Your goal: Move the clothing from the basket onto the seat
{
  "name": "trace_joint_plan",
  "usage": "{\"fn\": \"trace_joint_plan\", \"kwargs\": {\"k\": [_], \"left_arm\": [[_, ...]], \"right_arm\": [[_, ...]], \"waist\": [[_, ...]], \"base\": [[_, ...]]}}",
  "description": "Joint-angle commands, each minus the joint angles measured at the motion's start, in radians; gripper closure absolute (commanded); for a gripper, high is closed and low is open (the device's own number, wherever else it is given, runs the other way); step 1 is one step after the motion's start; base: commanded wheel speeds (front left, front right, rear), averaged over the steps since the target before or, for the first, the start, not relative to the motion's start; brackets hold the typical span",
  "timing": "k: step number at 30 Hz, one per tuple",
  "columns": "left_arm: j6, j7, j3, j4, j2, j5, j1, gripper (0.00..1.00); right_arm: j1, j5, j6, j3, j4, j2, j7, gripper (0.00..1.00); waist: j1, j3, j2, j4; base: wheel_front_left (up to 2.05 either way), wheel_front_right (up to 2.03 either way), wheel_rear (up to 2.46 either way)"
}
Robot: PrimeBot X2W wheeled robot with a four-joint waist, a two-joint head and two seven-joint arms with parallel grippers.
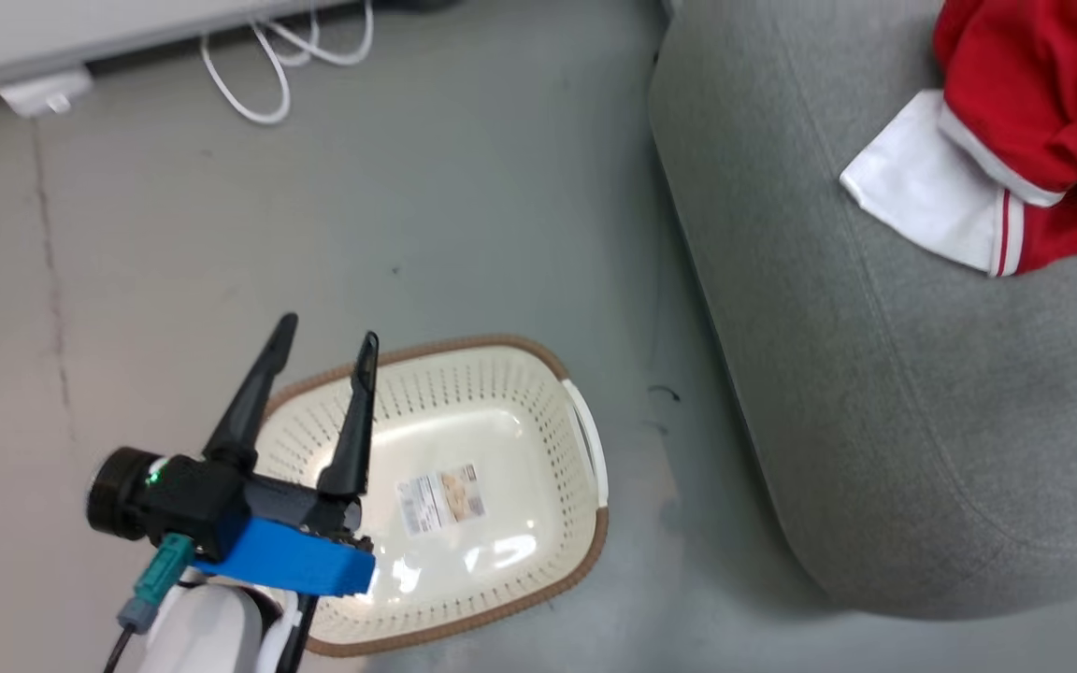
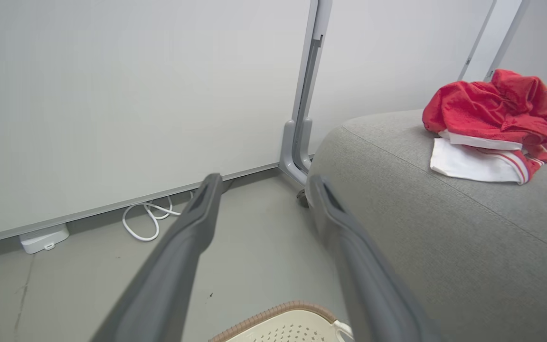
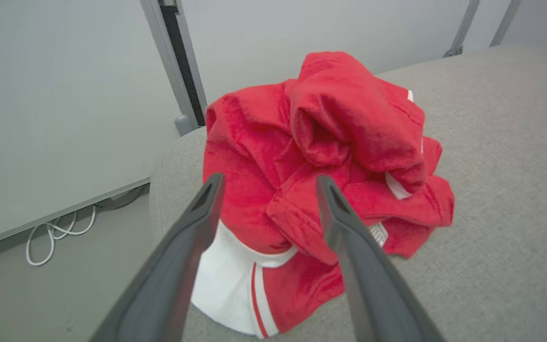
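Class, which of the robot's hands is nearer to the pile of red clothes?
Right. The right hand hangs open close to the clothes on the sofa; the left hand is over the basket, far off.

The clothing (image 1: 1025, 131) lies heaped on the seat (image 1: 875, 393); the basket (image 1: 464, 383) sits on the floor (image 1: 408, 187), left of the seat.

1. I see a grey floor (image 1: 464, 187) with a thin crack running down its left side.
2. A cream perforated laundry basket (image 1: 501, 388) with a brown rim stands on it, near a large grey sofa seat cushion (image 1: 828, 374).
3. By the wall, a looped white cable (image 1: 263, 103) and a small white box (image 1: 43, 92) lie on the floor, well apart from the basket.
4. On the cushion lies a crumpled heap of red clothing (image 1: 1015, 121), with a white, red-striped piece spread flat at its edge.
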Motion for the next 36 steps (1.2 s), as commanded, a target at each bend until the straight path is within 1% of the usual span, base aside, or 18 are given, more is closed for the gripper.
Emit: {"fn": "trace_joint_plan", "kwargs": {"k": [1, 6, 9, 12, 17, 20, 25, 31, 36], "left_arm": [[-0.003, -0.004, 0.002, 0.01, -0.01, -0.004, 0.013, 0.0], [-0.006, -0.004, 0.018, 0.048, -0.047, -0.006, 0.053, 0.0], [-0.007, -0.004, 0.036, 0.064, -0.063, -0.007, 0.078, 0.0], [-0.008, -0.004, 0.053, 0.078, -0.075, -0.005, 0.097, 0.0], [-0.01, -0.005, 0.078, 0.106, -0.093, -0.01, 0.123, 0.0], [-0.011, -0.004, 0.094, 0.122, -0.102, -0.015, 0.136, 0.0], [-0.01, -0.004, 0.129, 0.155, -0.111, -0.007, 0.153, 0.0], [-0.007, -0.004, 0.167, 0.193, -0.119, 0.009, 0.168, 0.0], [-0.009, -0.004, 0.181, 0.211, -0.116, 0.017, 0.175, 0.0]], "right_arm": [[0.049, 0.002, 0.0, 0.002, -0.027, 0.003, -0.012, 0.0], [0.235, -0.016, 0.001, 0.014, -0.18, 0.041, -0.055, 0.0], [0.331, -0.038, 0.001, 0.024, -0.275, 0.074, -0.061, 0.0], [0.409, -0.064, 0.001, 0.05, -0.363, 0.11, -0.058, 0.0], [0.503, -0.106, 0.001, 0.093, -0.458, 0.156, -0.065, 0.0], [0.551, -0.122, 0.001, 0.116, -0.48, 0.18, -0.075, 0.0], [0.614, -0.127, 0.001, 0.155, -0.47, 0.199, -0.076, 0.0], [0.666, -0.125, 0.001, 0.197, -0.456, 0.203, -0.088, 0.0], [0.692, -0.111, 0.001, 0.231, -0.449, 0.204, -0.096, 0.0]], "waist": [[0.0002, -0.093, 0.0, 0.039], [0.0002, -0.182, 0.0, 0.072], [0.0002, -0.225, 0.0, 0.089], [0.0002, -0.256, 0.0, 0.098], [0.0002, -0.3, 0.0, 0.119], [0.0002, -0.322, 0.0, 0.131], [0.0002, -0.356, 0.0, 0.164], [0.0002, -0.39, 0.0, 0.209], [0.0002, -0.407, 0.0, 0.235]], "base": [[0.0, 0.0, 0.0], [0.0, 0.0, 0.0], [0.0, 0.0, 0.0], [0.0, 0.0, 0.0], [0.0, 0.0, 0.0], [0.0, 0.0, 0.0], [0.0, 0.0, 0.0], [0.0, 0.0, 0.0], [0.0, 0.0, 0.0]]}}
